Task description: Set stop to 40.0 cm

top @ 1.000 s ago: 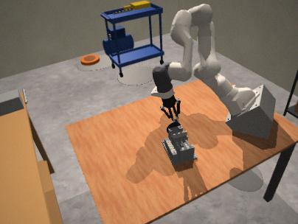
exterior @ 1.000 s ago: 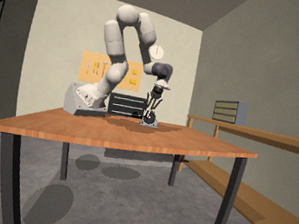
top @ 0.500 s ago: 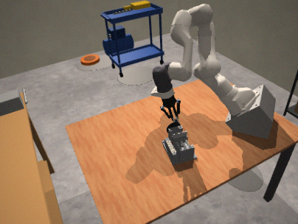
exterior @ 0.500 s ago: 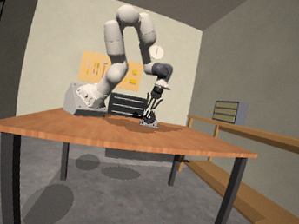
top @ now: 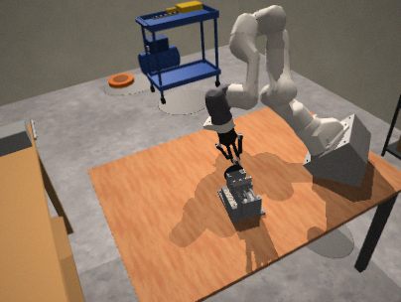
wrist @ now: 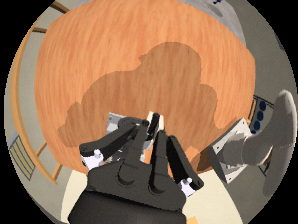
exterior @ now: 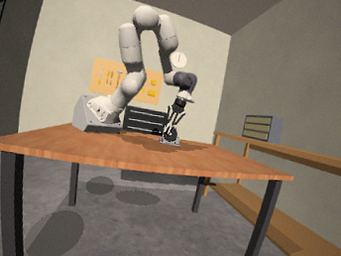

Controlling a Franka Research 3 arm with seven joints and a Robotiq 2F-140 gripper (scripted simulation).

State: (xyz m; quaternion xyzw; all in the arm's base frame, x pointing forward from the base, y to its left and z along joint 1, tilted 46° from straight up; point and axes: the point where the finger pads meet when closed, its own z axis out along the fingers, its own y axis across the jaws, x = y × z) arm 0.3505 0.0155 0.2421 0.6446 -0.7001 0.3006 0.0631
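A small grey stop fixture stands in the middle of the wooden table. A dark round handwheel sits at its far end, toward the arm. My gripper reaches down from above and is shut on the handwheel. In the wrist view the fingers converge on the fixture's end, and the wheel itself is mostly hidden by them. I cannot read the stop's scale.
The arm's grey base block sits on the table's far right corner. A blue cart and an orange ring stand on the floor behind. A wooden bench runs along the left.
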